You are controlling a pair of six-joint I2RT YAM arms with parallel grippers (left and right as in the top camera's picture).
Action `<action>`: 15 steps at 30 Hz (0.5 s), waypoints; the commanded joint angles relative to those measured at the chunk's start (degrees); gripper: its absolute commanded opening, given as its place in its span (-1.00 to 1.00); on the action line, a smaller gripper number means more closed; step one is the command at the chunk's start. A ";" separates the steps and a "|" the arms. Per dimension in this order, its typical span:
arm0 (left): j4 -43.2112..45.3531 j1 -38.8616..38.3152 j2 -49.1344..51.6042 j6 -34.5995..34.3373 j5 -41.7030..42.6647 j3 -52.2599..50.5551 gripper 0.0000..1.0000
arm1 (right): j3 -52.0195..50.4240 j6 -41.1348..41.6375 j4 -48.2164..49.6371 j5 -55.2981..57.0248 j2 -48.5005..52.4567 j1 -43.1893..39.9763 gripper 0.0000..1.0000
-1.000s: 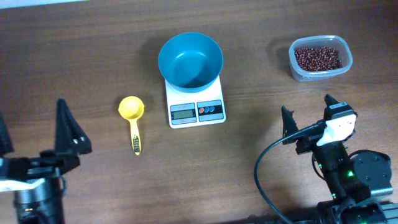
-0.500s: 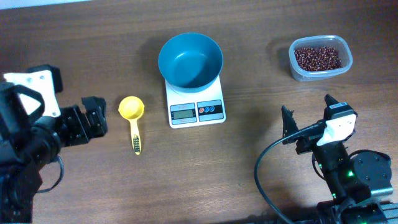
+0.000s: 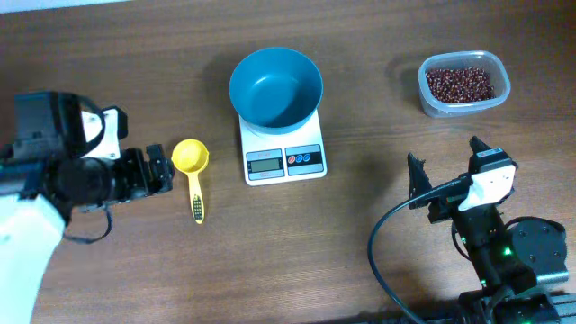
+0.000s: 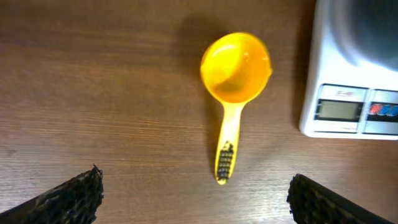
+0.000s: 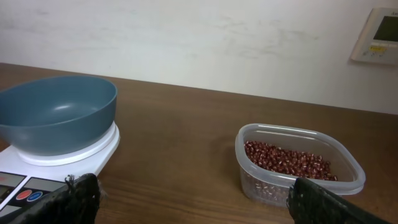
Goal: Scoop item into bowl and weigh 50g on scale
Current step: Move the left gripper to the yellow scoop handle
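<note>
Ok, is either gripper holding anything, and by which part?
Nothing is held. The left gripper is open, the yellow scoop lying untouched on the table before it; the right gripper is open and empty.

The overhead camera looks straight down on the whole table (image 3: 378,108). The left wrist camera also faces down, but close over the yellow scoop (image 4: 235,68) and the left part of the scale (image 4: 348,109). The right wrist camera sits low and looks almost level toward the far wall (image 5: 186,37). It shares the bowl (image 5: 59,112), the scale and the tub (image 5: 298,165) with the overhead view.
</note>
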 commanded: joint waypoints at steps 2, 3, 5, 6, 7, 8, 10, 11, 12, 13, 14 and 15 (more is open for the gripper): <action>2.82 0.13 7.26 -0.52 0.85 0.50 0.98 | -0.37 0.04 -0.22 0.42 -0.44 0.00 0.97; 3.85 0.11 8.94 -0.55 0.87 0.48 0.99 | -0.37 0.04 -0.22 0.42 -0.44 0.00 0.97; 6.32 0.11 12.15 -0.55 0.90 0.50 0.94 | -0.35 0.04 -0.22 0.42 -0.44 0.02 0.97; 7.26 0.11 13.07 -0.57 0.90 0.50 0.92 | -0.35 0.04 -0.22 0.42 -0.44 0.00 0.97; 8.50 0.11 13.86 -0.57 0.90 0.48 0.88 | -0.35 0.04 -0.22 0.42 -0.44 0.00 0.97; 10.12 0.11 14.62 -0.74 0.87 0.50 0.82 | -0.37 0.04 -0.22 0.42 -0.44 0.02 0.98; 12.98 0.11 15.67 -1.05 0.87 0.48 0.67 | -0.37 0.04 -0.22 0.42 -0.44 0.00 0.97; 14.34 0.07 16.02 -2.03 0.87 0.48 0.54 | -0.35 0.04 -0.22 0.42 -0.44 0.00 0.98; 15.21 -0.17 16.04 -2.05 0.92 0.48 0.52 | -0.35 0.04 -0.22 0.42 -0.44 0.00 0.98; 16.20 -0.76 16.04 -2.05 0.87 0.48 0.49 | -0.35 0.04 -0.22 0.42 -0.44 0.00 0.98; 17.14 -1.62 16.04 -2.03 0.83 0.48 0.47 | -0.35 0.04 -0.22 0.42 -0.44 0.02 0.97; 18.73 -3.69 16.04 -2.01 -0.37 0.48 0.47 | -0.37 0.04 -0.22 0.42 -0.44 0.00 0.98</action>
